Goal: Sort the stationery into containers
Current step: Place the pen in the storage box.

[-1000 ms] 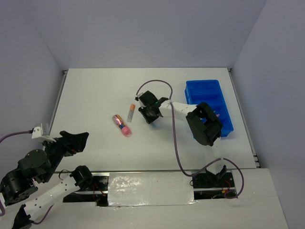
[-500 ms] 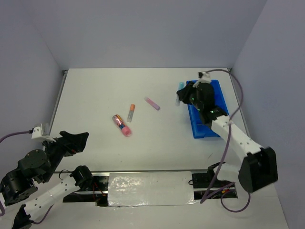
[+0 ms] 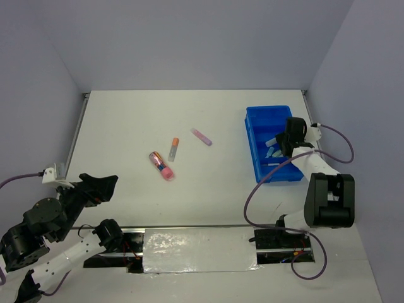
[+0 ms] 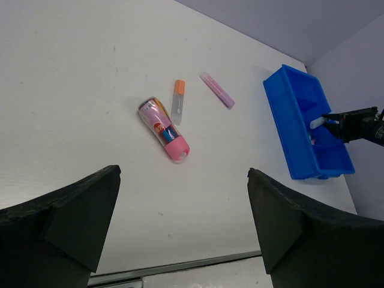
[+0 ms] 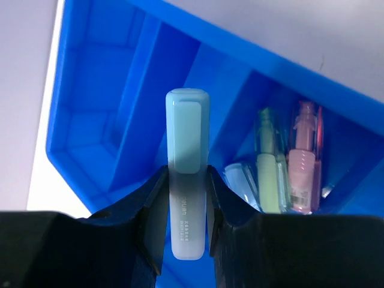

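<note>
My right gripper point(image 3: 285, 142) hangs over the blue tray point(image 3: 252, 146), shut on a pale blue marker point(image 5: 187, 174) that points out past the fingertips above a tray compartment point(image 5: 141, 120). A green marker point(image 5: 268, 171), a pink one point(image 5: 304, 165) and a clear blue cap point(image 5: 242, 182) lie in the neighbouring compartment. On the table lie a pink stubby marker point(image 3: 161, 166), an orange-capped marker point(image 3: 173, 149) and a lilac marker point(image 3: 201, 136). My left gripper point(image 4: 183, 177) stands wide open at the near left, well short of the pink marker point(image 4: 165, 129).
The table's near edge strip point(image 4: 180, 265) runs just below my left fingers. Grey walls close the table at the back and on both sides. The right arm's cable point(image 3: 252, 196) loops over the table in front of the tray.
My right arm has swung from the middle of the table to the tray, carrying the pale blue marker, and now holds it over a compartment. The left arm has not moved.
</note>
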Robot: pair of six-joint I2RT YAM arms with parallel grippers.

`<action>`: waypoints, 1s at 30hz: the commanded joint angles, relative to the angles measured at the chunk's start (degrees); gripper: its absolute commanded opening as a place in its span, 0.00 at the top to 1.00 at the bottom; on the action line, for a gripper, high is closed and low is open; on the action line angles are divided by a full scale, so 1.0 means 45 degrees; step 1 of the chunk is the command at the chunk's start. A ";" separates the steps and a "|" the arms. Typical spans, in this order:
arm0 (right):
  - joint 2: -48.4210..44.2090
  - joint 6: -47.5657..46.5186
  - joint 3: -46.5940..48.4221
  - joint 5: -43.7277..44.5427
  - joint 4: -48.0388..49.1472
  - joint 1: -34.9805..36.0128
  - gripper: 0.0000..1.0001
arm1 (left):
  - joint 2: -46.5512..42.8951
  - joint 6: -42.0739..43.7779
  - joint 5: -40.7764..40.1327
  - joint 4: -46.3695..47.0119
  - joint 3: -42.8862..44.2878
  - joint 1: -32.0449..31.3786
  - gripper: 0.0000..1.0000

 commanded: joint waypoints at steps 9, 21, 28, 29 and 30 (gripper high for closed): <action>0.0907 0.0535 0.0788 -0.0651 0.1432 -0.0568 0.99 | -0.0115 0.0218 -0.0009 0.0401 -0.0022 -0.0105 0.01; 0.2199 0.0183 0.0928 -0.2701 0.3247 -0.0939 0.71 | -0.0193 0.0335 0.0069 0.0498 -0.0061 -0.0163 0.01; 0.1631 -0.0050 0.0748 -0.3229 0.3603 -0.0959 0.46 | -0.0271 0.0413 0.0167 0.0577 -0.0081 -0.0183 0.01; 0.1592 -0.0147 0.0826 -0.3249 0.3504 -0.0959 0.41 | -0.0290 0.0413 0.0167 0.0577 -0.0081 -0.0164 0.01; 0.1534 -0.0187 0.0962 -0.3288 0.3291 -0.0959 0.40 | -0.0310 0.0413 0.0186 0.0577 -0.0081 -0.0163 0.01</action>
